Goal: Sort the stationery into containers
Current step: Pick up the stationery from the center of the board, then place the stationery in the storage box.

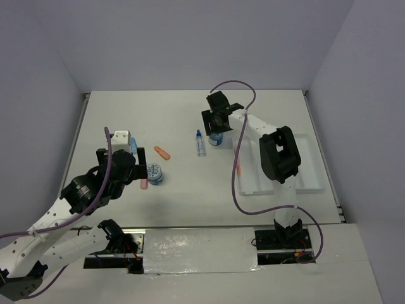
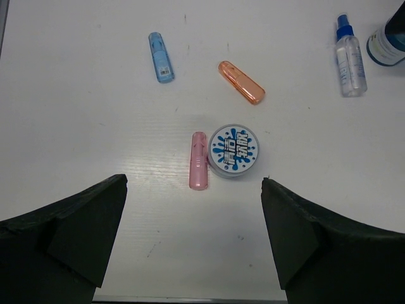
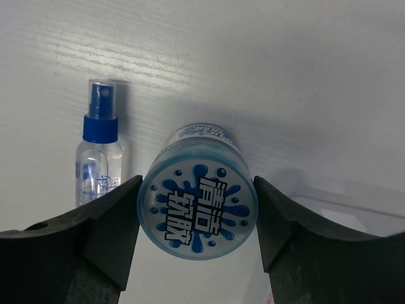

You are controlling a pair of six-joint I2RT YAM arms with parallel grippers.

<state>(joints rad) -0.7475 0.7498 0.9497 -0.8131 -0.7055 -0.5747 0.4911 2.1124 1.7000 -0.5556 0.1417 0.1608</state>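
We found the right gripper point(image 3: 196, 190) closed against both sides of a blue-white jar point(image 3: 197, 221), which stood near the white tray point(image 1: 313, 172). The right arm point(image 1: 278, 158) hid part of the tray. The left gripper point(image 2: 193, 182) stood fully open, holding nothing.

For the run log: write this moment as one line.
left pincer: open, above near jar | right pincer: shut on far jar, beside bottle
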